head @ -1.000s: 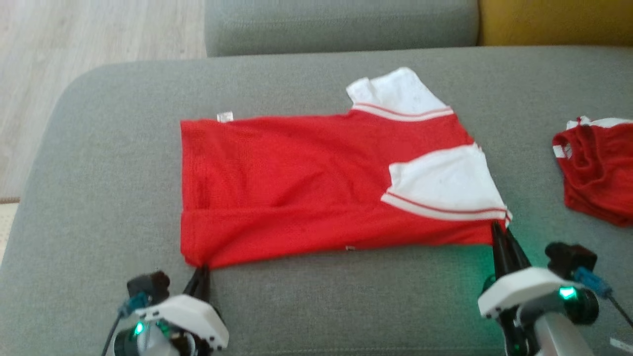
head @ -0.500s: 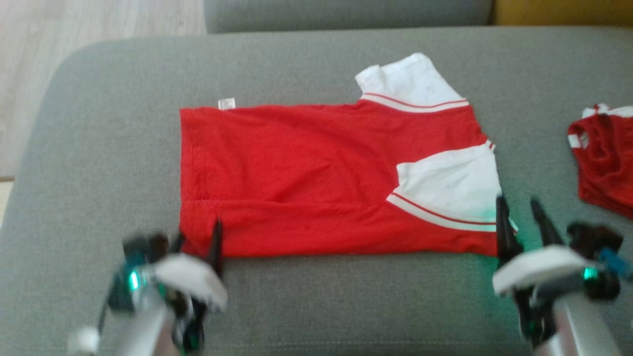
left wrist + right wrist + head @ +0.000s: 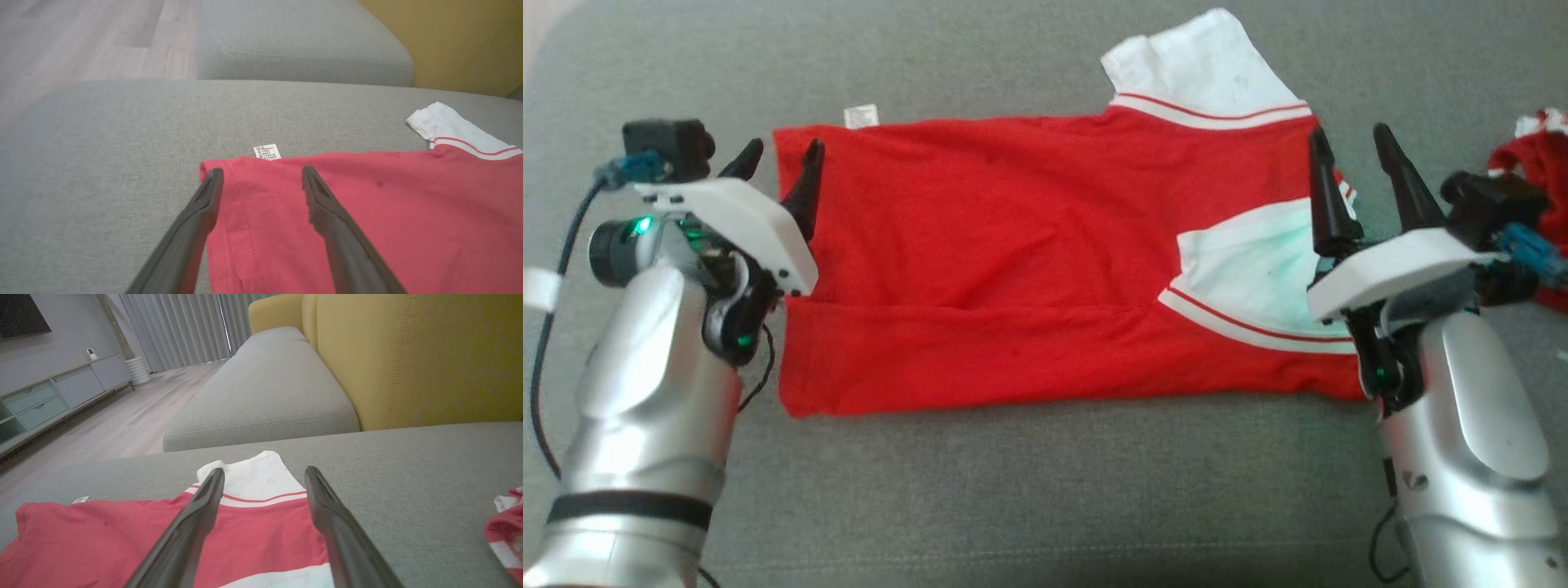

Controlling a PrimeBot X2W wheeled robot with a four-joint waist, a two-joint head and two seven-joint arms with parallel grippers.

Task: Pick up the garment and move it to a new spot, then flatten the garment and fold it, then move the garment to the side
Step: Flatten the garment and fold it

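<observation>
The garment (image 3: 1013,269), which looks light and limp, lies flat on the grey sofa cushion (image 3: 1013,490) and is probably best pinched at its ten and two o'clock corners, where the left claw (image 3: 784,147) and right claw (image 3: 1347,135) hover, both spread wide and empty.

Honestly, nothing legible here. The only printed thing is a little white tag (image 3: 267,151) sticking out of the red garment (image 3: 367,212) along the hem facing the sofa seat's (image 3: 102,163) back edge. It has rows of tiny dark print, way too small to read.
</observation>
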